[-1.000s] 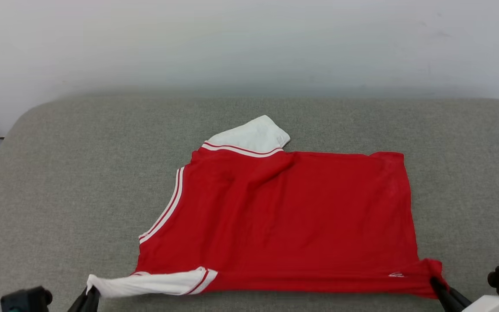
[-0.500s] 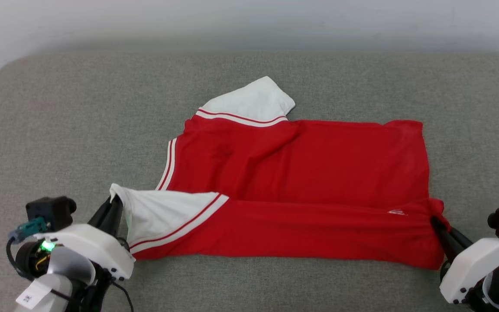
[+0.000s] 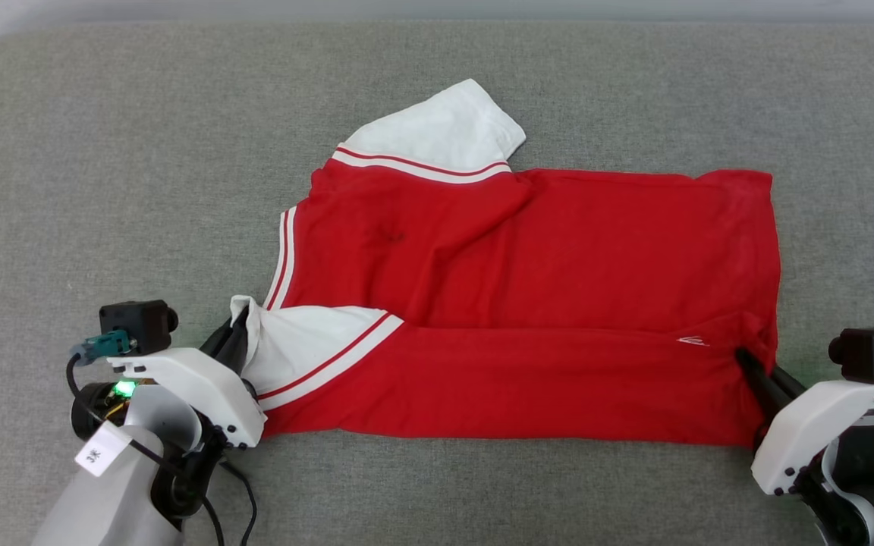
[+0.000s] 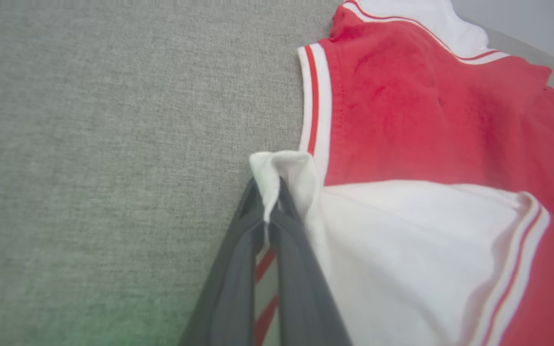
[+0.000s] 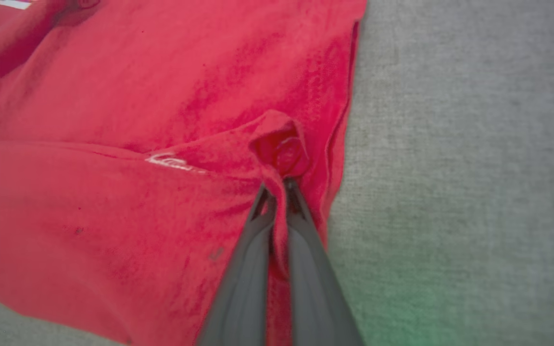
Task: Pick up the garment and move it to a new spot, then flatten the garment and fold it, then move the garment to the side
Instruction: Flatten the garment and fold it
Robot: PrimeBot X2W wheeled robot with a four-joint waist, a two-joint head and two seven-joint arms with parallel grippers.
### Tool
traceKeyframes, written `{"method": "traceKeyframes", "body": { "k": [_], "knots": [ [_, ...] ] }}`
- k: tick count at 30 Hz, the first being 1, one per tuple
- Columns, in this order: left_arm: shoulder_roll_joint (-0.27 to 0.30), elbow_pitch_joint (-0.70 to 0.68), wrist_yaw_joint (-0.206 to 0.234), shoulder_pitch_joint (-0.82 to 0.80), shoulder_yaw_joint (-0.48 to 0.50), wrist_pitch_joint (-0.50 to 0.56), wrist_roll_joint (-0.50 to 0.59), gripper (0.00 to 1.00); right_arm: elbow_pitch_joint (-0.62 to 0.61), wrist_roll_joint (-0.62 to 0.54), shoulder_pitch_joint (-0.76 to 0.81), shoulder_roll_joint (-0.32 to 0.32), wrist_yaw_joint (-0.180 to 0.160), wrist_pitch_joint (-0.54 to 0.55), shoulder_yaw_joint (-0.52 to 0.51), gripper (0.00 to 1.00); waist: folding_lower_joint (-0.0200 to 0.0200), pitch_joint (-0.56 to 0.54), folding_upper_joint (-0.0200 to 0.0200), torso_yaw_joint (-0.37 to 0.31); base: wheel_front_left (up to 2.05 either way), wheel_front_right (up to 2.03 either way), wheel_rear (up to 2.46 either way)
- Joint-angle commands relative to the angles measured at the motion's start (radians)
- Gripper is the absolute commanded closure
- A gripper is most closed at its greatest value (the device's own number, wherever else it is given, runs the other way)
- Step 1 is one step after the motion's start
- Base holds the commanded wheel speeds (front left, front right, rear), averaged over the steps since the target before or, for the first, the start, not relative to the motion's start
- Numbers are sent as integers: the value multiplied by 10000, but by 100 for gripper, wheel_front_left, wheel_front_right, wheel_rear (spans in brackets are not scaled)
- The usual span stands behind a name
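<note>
Red fabric of the garment is lying spread across the middle of the head view on the grey bench, its lower strip doubled over onto the body and the upper white sleeve sticking out at top centre. My left gripper is clenching the tip of the lower white sleeve at the lower left. My right gripper is clenching a bunched red corner at the lower right, beside a small white logo.
</note>
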Motion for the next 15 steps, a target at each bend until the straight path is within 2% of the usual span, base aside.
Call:
{"method": "traceKeyframes", "body": {
  "k": [1, 5, 6, 7, 8, 9, 15],
  "knots": [
    [-56, 237, -82, -174, -133, 134, 55, 100, 287, 3, -127, 32, -15, -95, 119, 100, -2, 12, 0, -20, 0, 0, 0],
    [-182, 731, -216, -332, -274, 138, 39, 100, 759, 78, -281, 40, -15, -419, 376, 100, -2, -102, 0, -49, 0, 0, 0],
    [-210, 833, -219, -354, -273, 109, 15, 82, 862, 113, -313, 48, -15, -493, 452, 74, -2, -159, 0, -58, 0, 0, 0],
    [-232, 927, -198, -352, -268, 88, -4, 58, 884, 161, -351, 61, -14, -704, 501, 48, -2, -222, 0, -59, 0, 0, 0],
    [-216, 1006, -128, -359, -214, 5, 1, 22, 896, 216, -386, 78, -12, -885, 546, 0, -2, -287, 0, -63, 0, 0, 0],
    [-184, 1045, -49, -368, -147, -91, 29, 0, 920, 201, -396, 62, -12, -1066, 588, 0, -2, -367, 0, -76, 0, 0, 0],
    [69, 1005, 300, -58, 121, -351, 16, 0, 854, -225, -328, 213, -12, -2801, 673, 0, -2, -974, 0, -217, 0, 0, 0]
  ]
}}
